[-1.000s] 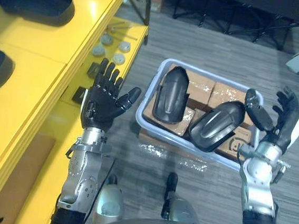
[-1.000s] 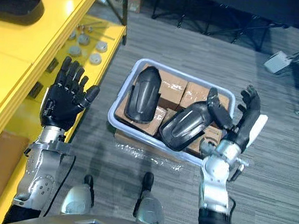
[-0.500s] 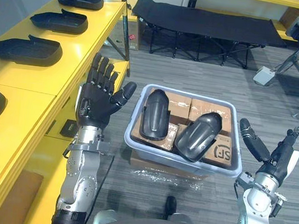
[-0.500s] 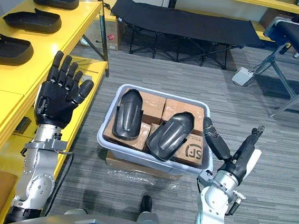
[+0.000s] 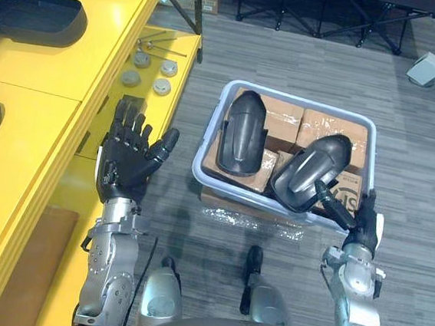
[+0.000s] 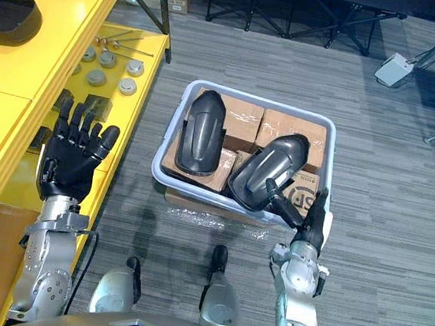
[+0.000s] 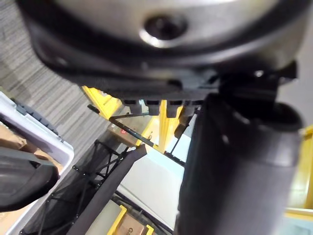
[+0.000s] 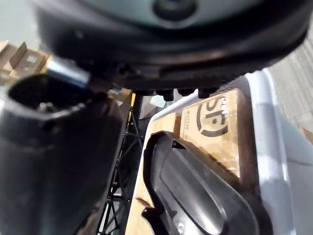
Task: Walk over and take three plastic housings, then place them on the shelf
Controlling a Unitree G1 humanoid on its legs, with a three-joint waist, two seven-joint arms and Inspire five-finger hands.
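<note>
Right wrist view: housing (image 8: pixel 195 196) beside black-printed cardboard box (image 8: pixel 217 122).

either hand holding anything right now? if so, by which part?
Nothing held. Left hand open by the shelf; right hand open at the bin near rim, beside a housing, not gripping it.

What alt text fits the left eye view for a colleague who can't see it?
Two dark plastic housings lie on cardboard boxes in a pale bin, with the robot's open right hand at the bin's near right corner, holding nothing. Its open left hand is raised beside a yellow shelf that carries more dark housings.
</note>
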